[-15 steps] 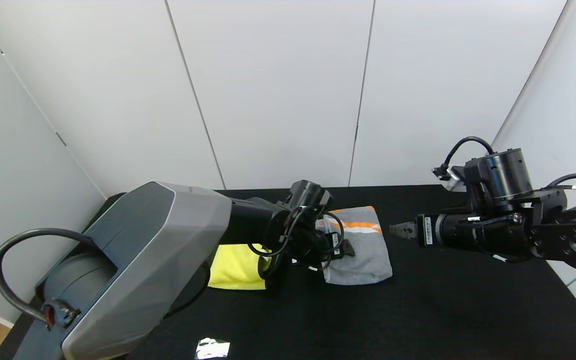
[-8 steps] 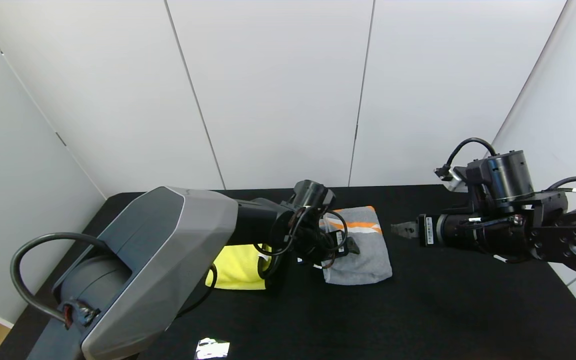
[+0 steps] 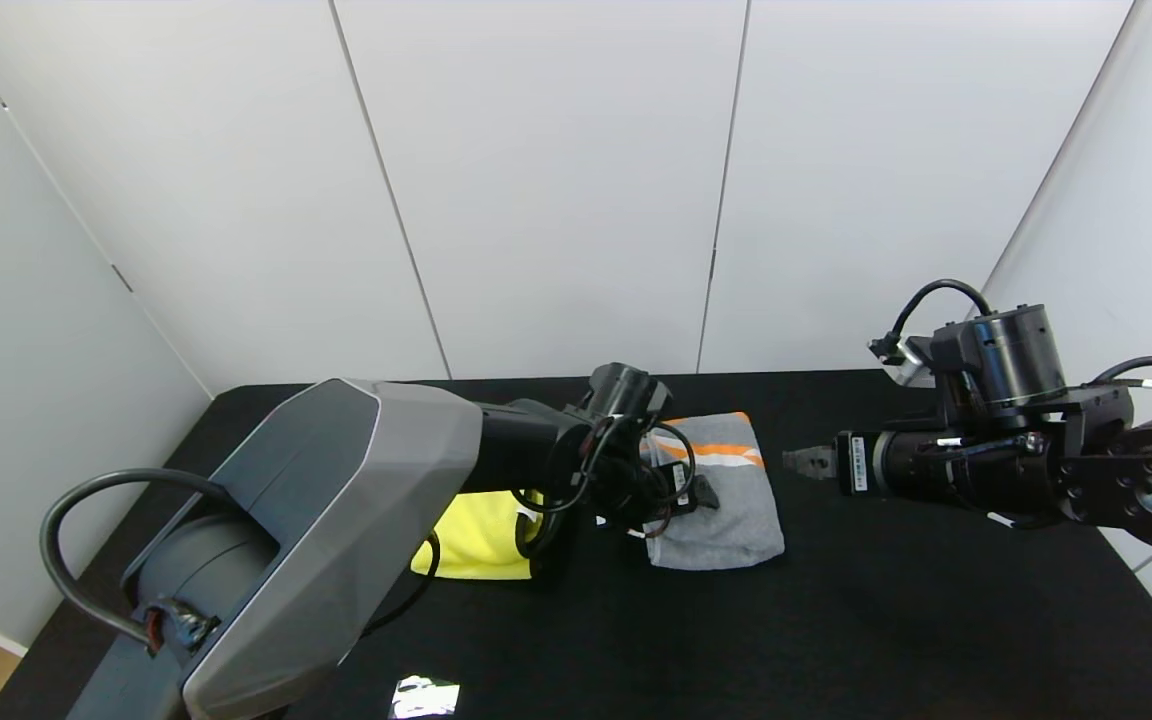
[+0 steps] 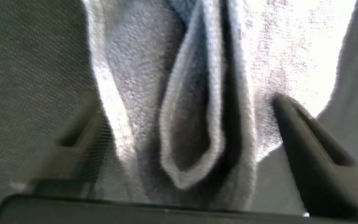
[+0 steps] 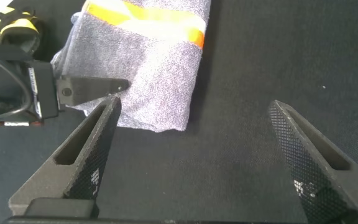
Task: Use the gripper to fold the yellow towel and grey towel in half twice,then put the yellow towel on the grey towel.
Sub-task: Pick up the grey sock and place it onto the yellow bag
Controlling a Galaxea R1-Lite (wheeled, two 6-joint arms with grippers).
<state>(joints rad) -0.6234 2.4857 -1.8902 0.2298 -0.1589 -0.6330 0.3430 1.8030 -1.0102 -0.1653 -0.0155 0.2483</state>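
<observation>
Grey towel (image 3: 721, 490), folded compact; yellow towel (image 3: 476, 530) folded beside it, not yet stacked; left gripper (image 3: 681, 492) spread around grey folds (nothing clamped); right gripper (image 3: 798, 462) wide, empty.

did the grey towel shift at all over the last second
No. In the head view the grey towel keeps the same outline on the black table, its orange band just as near the far edge.

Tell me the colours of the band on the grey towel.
Orange and white, across the grey towel near one end; the right wrist view shows it best.
</observation>
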